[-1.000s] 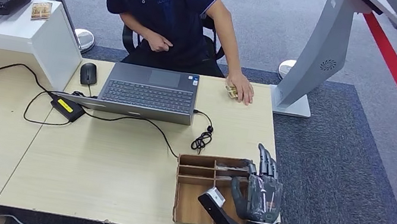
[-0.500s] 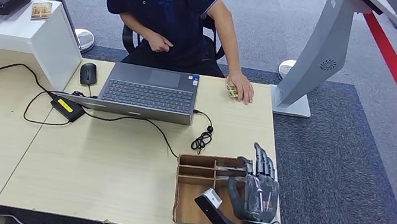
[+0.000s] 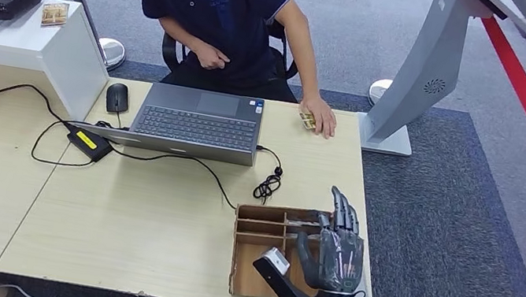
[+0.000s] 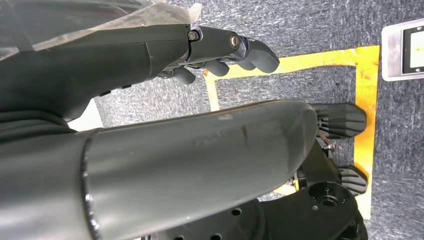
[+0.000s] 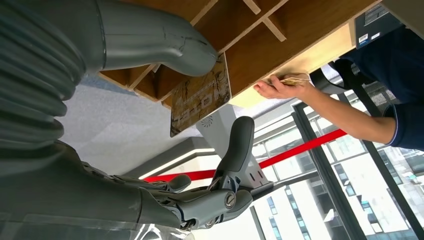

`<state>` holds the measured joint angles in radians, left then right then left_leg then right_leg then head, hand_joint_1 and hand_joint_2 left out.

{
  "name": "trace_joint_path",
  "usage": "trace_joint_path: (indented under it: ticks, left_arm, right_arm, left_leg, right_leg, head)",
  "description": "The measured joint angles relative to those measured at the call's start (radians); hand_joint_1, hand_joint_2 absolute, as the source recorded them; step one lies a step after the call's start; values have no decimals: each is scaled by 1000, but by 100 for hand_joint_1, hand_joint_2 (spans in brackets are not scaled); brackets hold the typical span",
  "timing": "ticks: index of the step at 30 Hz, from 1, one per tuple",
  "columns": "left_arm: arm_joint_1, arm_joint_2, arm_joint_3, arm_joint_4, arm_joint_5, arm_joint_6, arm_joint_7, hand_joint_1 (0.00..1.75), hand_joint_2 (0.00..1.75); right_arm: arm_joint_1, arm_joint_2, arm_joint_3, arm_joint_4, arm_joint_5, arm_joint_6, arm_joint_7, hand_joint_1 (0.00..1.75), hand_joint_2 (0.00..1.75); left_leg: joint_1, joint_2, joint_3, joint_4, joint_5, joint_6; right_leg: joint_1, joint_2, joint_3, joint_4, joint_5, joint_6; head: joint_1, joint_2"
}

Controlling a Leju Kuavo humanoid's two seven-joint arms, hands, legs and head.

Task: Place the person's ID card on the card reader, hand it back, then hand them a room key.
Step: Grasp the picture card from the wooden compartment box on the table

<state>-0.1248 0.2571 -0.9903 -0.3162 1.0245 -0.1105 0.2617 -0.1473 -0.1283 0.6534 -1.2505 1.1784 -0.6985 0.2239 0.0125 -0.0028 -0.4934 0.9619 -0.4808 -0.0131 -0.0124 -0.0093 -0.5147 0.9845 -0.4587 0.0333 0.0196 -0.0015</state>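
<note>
Your right robot hand (image 3: 338, 248) hangs over the wooden tray (image 3: 252, 258) at the desk's (image 3: 136, 224) near right corner. Its thumb is clear of a gold key card (image 5: 200, 102) that stands on edge in the tray; the other fingers (image 5: 240, 145) are spread apart from the card. Your left robot hand (image 4: 220, 47) hangs over the carpet, fingers curled in on nothing. Across the desk, beside the laptop (image 3: 196, 122), the person's hand (image 3: 319, 117) rests on a second card (image 3: 307, 121).
</note>
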Motion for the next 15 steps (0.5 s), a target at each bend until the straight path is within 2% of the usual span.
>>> trace_joint_path:
  ticks: [4,12,15]
  left_arm:
    - [0,0,0,0,0,0,0,0,0]
    - [0,0,0,0,0,0,0,0,0]
    - [0,0,0,0,0,0,0,0,0]
  right_arm:
    - [0,3,-2,0,0,0,0,93,175]
    - [-1,6,-6,0,0,0,0,81,175]
    - [0,6,-7,0,0,0,0,82,175]
  left_leg:
    - [0,0,0,0,0,0]
    - [0,0,0,0,0,0]
    - [0,0,0,0,0,0]
  right_leg:
    - [0,0,0,0,0,0]
    - [0,0,0,0,0,0]
    - [0,0,0,0,0,0]
  head:
    - [0,0]
    - [0,0]
    - [0,0]
